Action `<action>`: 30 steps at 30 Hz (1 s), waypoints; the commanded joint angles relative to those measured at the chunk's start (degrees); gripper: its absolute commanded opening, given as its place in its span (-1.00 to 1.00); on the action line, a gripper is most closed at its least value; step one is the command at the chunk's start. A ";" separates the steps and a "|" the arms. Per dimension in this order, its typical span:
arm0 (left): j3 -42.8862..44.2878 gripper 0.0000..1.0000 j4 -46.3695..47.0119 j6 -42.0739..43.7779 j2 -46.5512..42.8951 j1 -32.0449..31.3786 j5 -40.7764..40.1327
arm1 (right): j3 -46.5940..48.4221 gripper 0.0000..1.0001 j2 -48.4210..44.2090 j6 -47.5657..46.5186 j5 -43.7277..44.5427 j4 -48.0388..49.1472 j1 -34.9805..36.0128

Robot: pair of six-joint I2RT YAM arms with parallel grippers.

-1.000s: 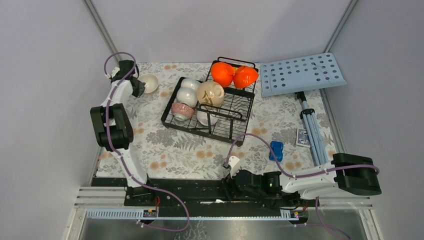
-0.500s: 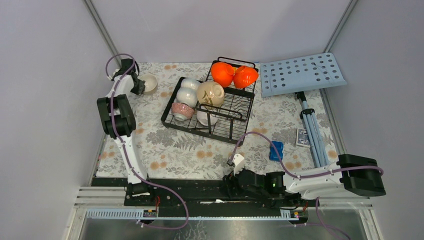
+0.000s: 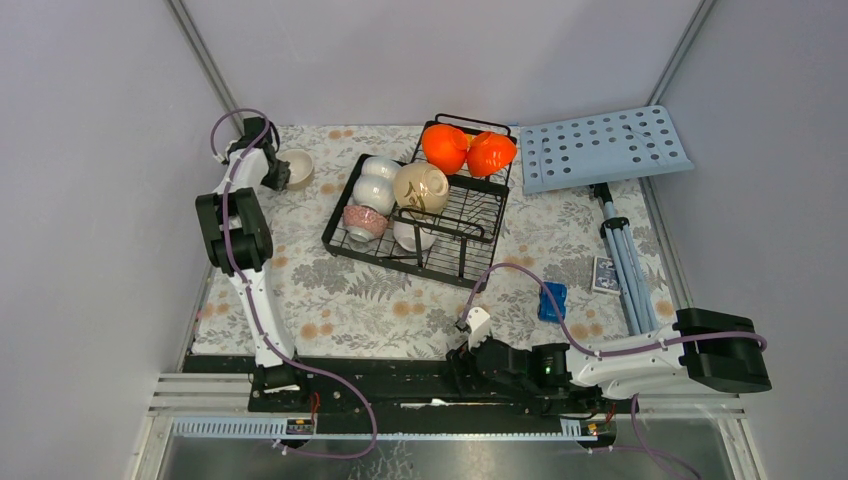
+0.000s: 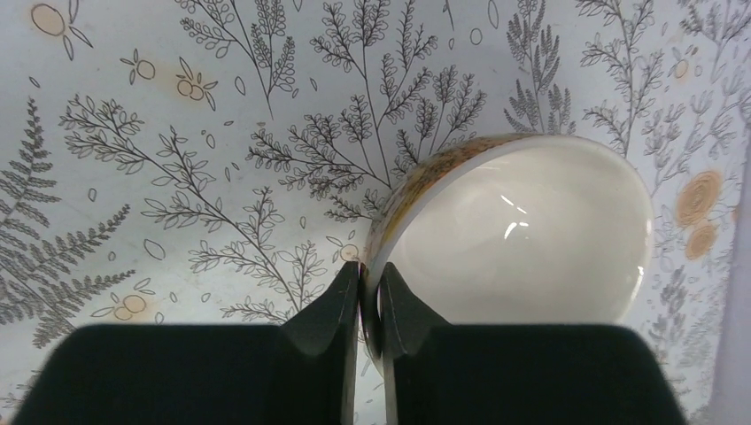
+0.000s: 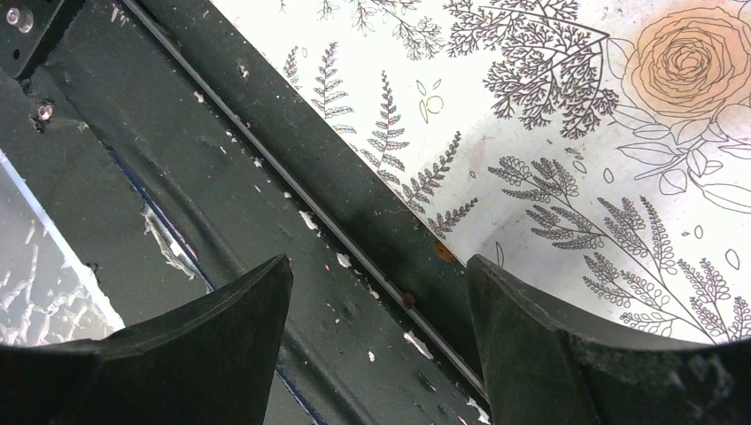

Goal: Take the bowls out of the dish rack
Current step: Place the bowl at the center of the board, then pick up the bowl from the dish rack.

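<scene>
Cream bowl [image 4: 522, 239], glossy inside, yellow-patterned outside, rim in left end effector [image 4: 369, 282]

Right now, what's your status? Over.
Left fingers pinching bowl by its rim, left of rack. Right fingers open, parked at near edge. Several bowls in rack. Nothing seen in the way.

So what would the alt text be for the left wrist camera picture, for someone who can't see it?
The left gripper pinches the rim of a small bowl between its two dark fingers; the bowl is glossy white inside and yellow-patterned outside. Beneath it lies a pale tablecloth printed with ferns and orange flowers.
</scene>
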 commanded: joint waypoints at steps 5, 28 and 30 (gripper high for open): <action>2.98 -0.40 2.67 0.75 -0.79 0.15 1.40 | 0.26 0.57 -0.30 0.35 2.46 -0.05 0.40; -31.22 0.98 23.27 16.76 -58.88 -10.89 7.86 | 4.10 0.62 -13.60 -2.84 1.52 -3.70 0.45; -36.19 0.97 26.31 17.72 -65.16 -14.54 9.94 | 9.32 0.63 -16.36 -7.85 -1.96 -7.93 0.40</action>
